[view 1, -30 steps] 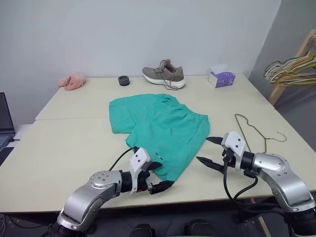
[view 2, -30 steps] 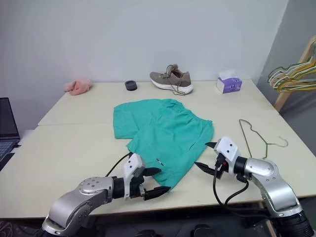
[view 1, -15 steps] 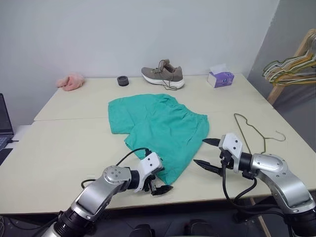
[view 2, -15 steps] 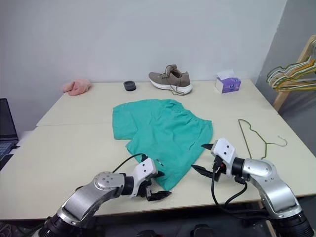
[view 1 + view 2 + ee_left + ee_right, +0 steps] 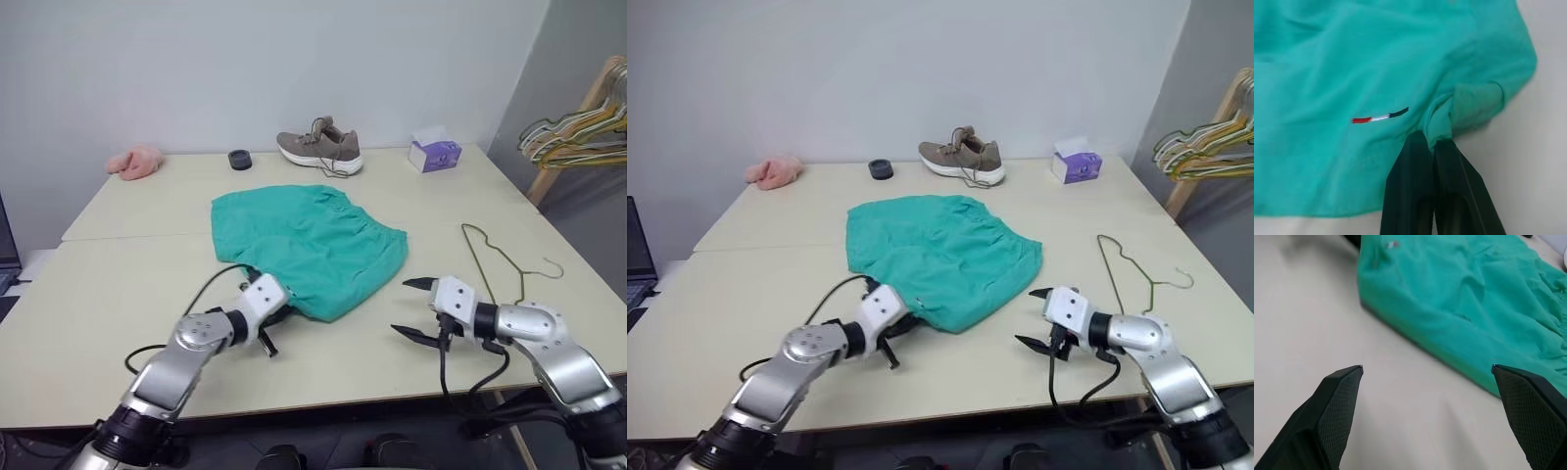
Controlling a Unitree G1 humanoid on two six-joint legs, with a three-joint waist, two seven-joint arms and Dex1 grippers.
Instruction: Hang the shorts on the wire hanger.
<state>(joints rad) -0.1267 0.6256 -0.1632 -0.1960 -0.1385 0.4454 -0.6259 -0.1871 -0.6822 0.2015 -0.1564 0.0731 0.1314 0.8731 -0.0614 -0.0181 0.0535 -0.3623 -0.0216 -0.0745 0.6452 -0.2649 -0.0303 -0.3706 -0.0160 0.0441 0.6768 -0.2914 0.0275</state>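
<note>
On the surface: the shorts (image 5: 309, 245) lie spread on the pale surface (image 5: 118, 294), straight ahead of both pincers.
Left pincer: the left pincer (image 5: 1437, 142) has its fingers pressed together on a bunched fold of the shorts' near hem, next to a small red, white and dark mark.
Right pincer: the right pincer (image 5: 413, 308) hovers just beside the shorts' near right edge, jaws spread wide, holding nothing.
Hanger: the wire hanger (image 5: 500, 259) lies flat beyond the right pincer and to its right, apart from the shorts.
Far side: a shoe (image 5: 319, 151) sits past the shorts.
</note>
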